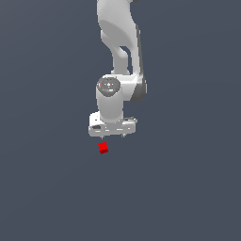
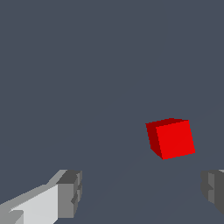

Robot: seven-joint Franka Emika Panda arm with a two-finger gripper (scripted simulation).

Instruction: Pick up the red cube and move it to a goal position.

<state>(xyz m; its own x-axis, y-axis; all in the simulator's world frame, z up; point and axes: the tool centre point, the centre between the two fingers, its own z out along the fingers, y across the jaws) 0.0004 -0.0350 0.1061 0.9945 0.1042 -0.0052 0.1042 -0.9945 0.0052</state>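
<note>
In the exterior view, the white arm reaches down over the grey tabletop (image 1: 42, 188) and its pincer (image 1: 113, 135) hangs just above the red cube (image 1: 103, 148), with a small gap between fingertips and cube, so nothing is held. The cube sits just below the pincer and a little toward the exterior view's left of the pincer's midline, closer to one fingertip than the other. No goal marker shows in this view, so where the cube must end up cannot be told. In the wrist view, the pincer (image 2: 142, 194) stands wide open and empty: one finger (image 2: 65, 197) shows at one lower corner and the tip of the other at the opposite edge, with bare tabletop (image 2: 87, 65) between them. The red cube (image 2: 172, 139) lies beyond the fingertips, nearer the finger at the edge than the pale one, and it sits slightly rotated, showing three faces. The step in hand appears to be the approach before the grasp. To do it well, the arm likely needs to shift the pincer until the cube lies midway between the fingers, turn the wrist so the pads meet flat faces rather than corners, then descend straight and close only once the fingers straddle it; closing off-centre risks nudging or spinning so small a cube away.
</note>
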